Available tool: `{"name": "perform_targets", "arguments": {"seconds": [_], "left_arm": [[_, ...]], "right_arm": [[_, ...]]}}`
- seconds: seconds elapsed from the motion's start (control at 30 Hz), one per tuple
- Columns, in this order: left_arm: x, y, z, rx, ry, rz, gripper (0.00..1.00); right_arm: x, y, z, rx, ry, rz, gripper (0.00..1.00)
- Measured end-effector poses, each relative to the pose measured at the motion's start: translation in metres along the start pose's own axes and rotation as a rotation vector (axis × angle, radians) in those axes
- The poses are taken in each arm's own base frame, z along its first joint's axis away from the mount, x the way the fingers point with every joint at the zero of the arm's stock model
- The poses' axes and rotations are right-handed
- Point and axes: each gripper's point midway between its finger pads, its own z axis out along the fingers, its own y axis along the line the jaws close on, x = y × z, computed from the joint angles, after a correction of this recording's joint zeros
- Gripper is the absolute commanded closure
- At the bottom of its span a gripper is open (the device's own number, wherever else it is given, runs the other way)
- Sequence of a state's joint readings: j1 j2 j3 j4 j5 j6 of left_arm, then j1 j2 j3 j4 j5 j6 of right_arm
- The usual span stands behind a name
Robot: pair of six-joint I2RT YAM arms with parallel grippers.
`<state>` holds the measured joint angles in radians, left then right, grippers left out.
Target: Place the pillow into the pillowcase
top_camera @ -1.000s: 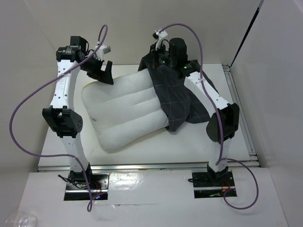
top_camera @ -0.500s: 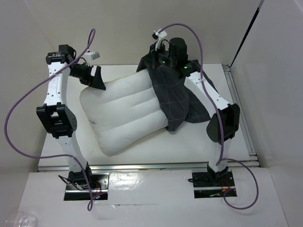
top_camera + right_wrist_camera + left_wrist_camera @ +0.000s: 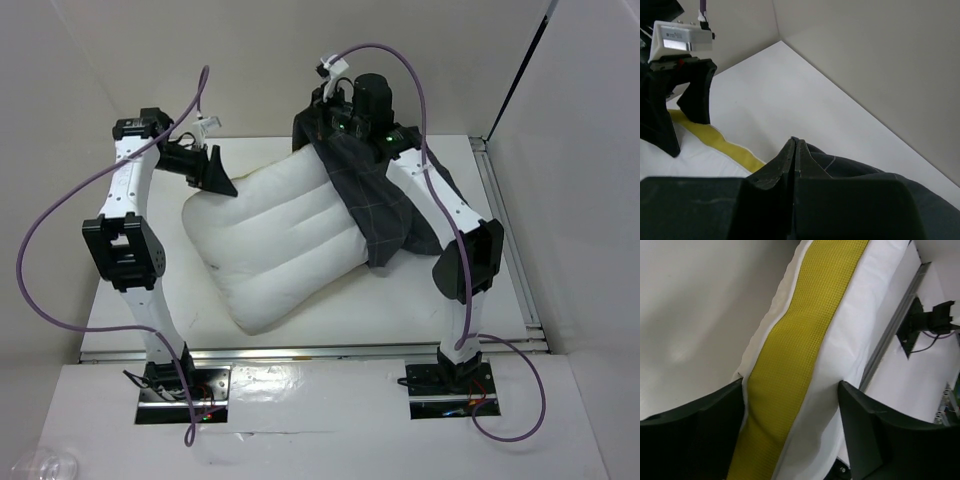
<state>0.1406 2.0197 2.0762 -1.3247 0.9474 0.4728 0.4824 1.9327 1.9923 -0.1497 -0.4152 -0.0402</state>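
Pillow (image 3: 285,245): white, quilted, lying diagonally on the table (image 3: 400,310). Its right end sits inside the mouth of the pillowcase (image 3: 385,210); the larger left part is bare. A yellow band (image 3: 805,325) runs along the far-left edge.

Case: dark checked fabric draped over the pillow's right end, with the far hem lifted off the table.

Fittings: the left claw (image 3: 215,178) is spread wide astride the pillow's far-left edge, with the band between the jaws. Whether the pads already press cannot be told. The right claw (image 3: 794,146) is pressed together, pinching a fold of the pillowcase and holding it raised.

Step in hand, as judged: feeding the pillow deeper into the case.

Handling notes:
- Take a full bite across the thick edge, not just the cover cloth.
- Push along the pillow's long axis toward the opening.
- Hold the hem high and taut so the mouth gapes.
- Watch the near corner, which could snag the lower hem and bunch the fabric.
- The soft filling will likely buckle under a hard shove, so advance gently.
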Motion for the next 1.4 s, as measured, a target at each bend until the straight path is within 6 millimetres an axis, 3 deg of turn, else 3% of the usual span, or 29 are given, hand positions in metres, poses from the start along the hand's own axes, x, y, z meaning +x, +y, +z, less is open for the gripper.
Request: {"name": "perform_targets", "arguments": {"seconds": [0.07,0.1,0.13,0.17,0.3,0.43,0.7,0.93,1.13,1.4], "left_arm": [[0.003,-0.007,0.009,0.032,0.015,-0.004,0.37],[0.005,-0.012,0.014,0.049,0.026,0.001,0.77],[0.006,-0.017,0.019,0.061,0.037,0.003,0.98],[0.007,-0.023,0.024,0.078,0.047,0.017,1.00],[0.007,-0.039,0.039,0.113,0.079,0.055,1.00],[0.000,-0.045,0.037,0.110,0.071,0.049,1.00],[-0.032,-0.021,0.026,0.027,-0.043,0.015,1.00],[-0.050,-0.014,0.028,0.004,-0.102,0.012,1.00],[-0.060,-0.011,0.031,0.003,-0.143,-0.001,1.00],[-0.068,-0.008,0.029,0.000,-0.186,-0.020,1.00]], "right_arm": [[-0.003,0.002,0.003,-0.003,-0.007,-0.006,1.00],[-0.005,0.003,0.004,-0.004,-0.011,-0.007,1.00],[-0.005,0.003,0.006,-0.004,-0.013,-0.008,1.00],[-0.006,0.004,0.007,-0.004,-0.014,-0.009,1.00],[-0.005,0.012,0.011,-0.012,-0.013,-0.010,1.00],[-0.004,0.020,0.015,-0.017,-0.011,-0.001,1.00],[0.008,0.050,0.022,-0.059,0.021,0.032,1.00],[0.022,0.081,0.027,-0.119,0.078,0.069,1.00],[0.029,0.109,0.046,-0.199,0.103,0.092,1.00],[0.047,0.126,0.074,-0.250,0.134,0.137,1.00]]}}
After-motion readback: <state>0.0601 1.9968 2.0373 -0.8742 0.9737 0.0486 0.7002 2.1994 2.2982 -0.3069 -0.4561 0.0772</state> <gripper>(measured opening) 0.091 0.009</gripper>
